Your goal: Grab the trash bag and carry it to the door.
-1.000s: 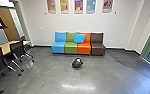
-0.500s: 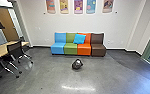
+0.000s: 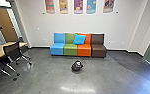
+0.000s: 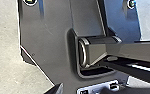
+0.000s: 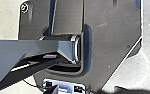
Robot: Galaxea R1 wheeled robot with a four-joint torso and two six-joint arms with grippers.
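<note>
Trash bag (image 3: 77, 66) on the floor (image 3: 46, 77), in front of the bright seats (image 3: 70, 50).
We seem to be at the getting-near part, before the pick-up. Grabbing the bag calls for us to be close, bend low and pinch its top. We can't tell how far open our left gripper or right gripper is, or if either one holds anything.

Glossy floor (image 3: 111, 75), plastic trash bag (image 3: 77, 66)
</note>
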